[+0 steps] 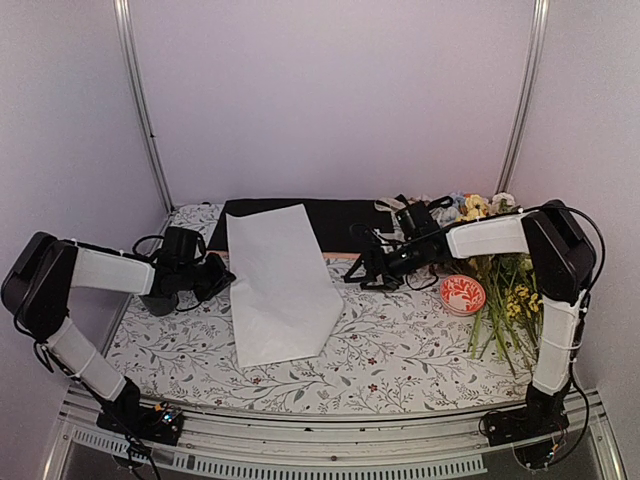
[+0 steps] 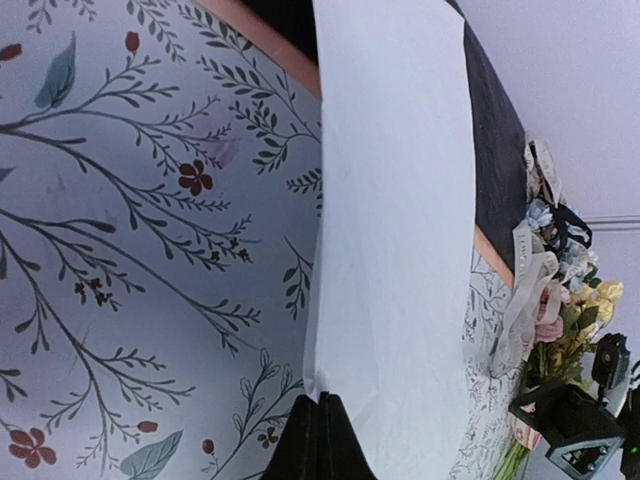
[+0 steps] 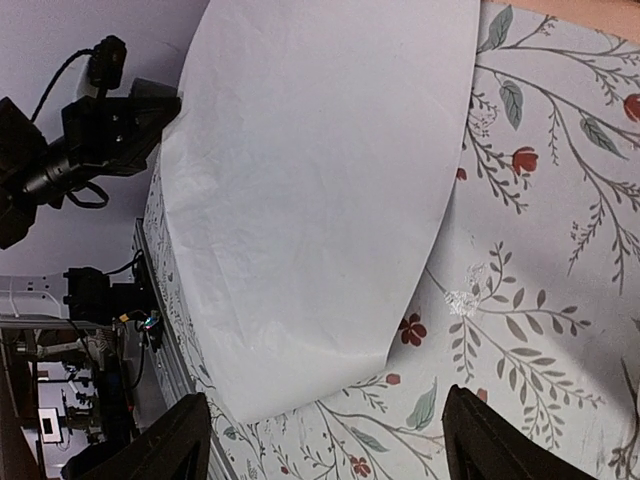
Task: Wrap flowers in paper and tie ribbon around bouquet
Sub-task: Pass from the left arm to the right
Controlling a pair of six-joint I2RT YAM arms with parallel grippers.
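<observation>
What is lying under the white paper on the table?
The paper rests mostly on the floral tablecloth; its far end covers part of the black sheet and the peach sheet. The paper is opaque, so anything small beneath it cannot be seen.

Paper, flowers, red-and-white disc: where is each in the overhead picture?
paper (image 1: 280, 285), top view, middle of the white sheet.
flowers (image 1: 478, 208), top view, a yellow bloom at the far end.
disc (image 1: 462, 295), top view, its patterned centre.

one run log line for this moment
left tool: shut on white paper left edge | right tool: open, near its right edge | flowers: unwrapped, far right
</observation>
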